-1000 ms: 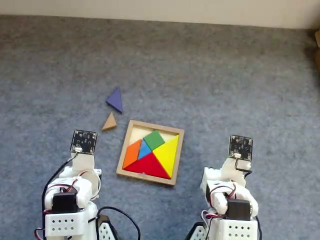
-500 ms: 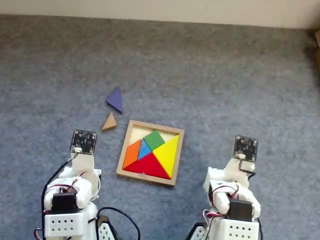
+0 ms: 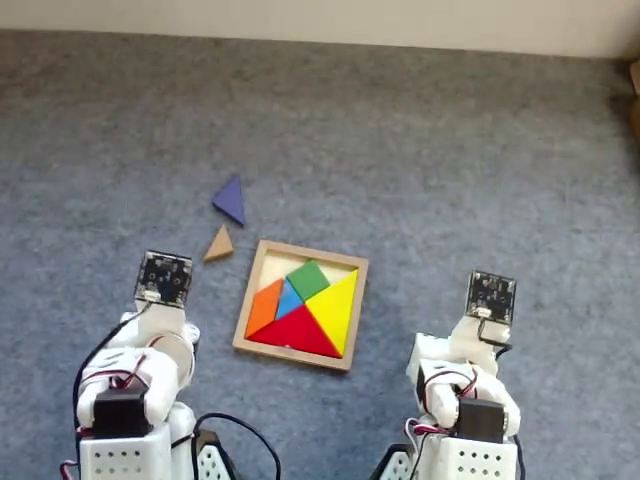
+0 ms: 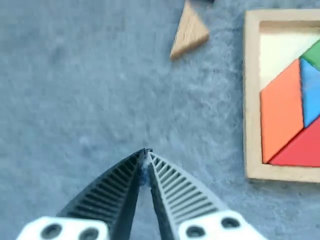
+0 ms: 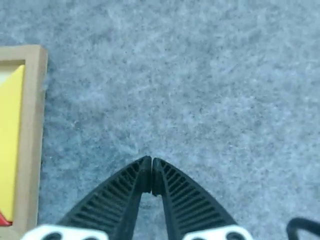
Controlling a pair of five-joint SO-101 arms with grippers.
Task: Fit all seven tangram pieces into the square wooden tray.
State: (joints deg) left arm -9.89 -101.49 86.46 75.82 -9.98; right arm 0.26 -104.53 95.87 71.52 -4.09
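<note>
The square wooden tray (image 3: 258, 268) lies on the grey carpet between the two arms, holding orange, light blue, green, yellow and red pieces, with a bare patch at its far left corner. A tan triangle (image 3: 219, 244) lies just left of the tray, and a dark blue triangle (image 3: 231, 200) sits farther back. My left gripper (image 4: 147, 152) is shut and empty over carpet, short of the tan triangle (image 4: 189, 31) and beside the tray (image 4: 251, 100). My right gripper (image 5: 148, 161) is shut and empty over carpet, to the right of the tray (image 5: 33, 125).
Grey carpet covers the whole table, with wide free room behind and to both sides of the tray. A pale wall edge runs along the far side. Each arm's base (image 3: 128, 440) stands at the near edge.
The left arm has lifted and shifted slightly left and back. The right arm drew slightly to the right early on, then held still. The pieces have not moved.
</note>
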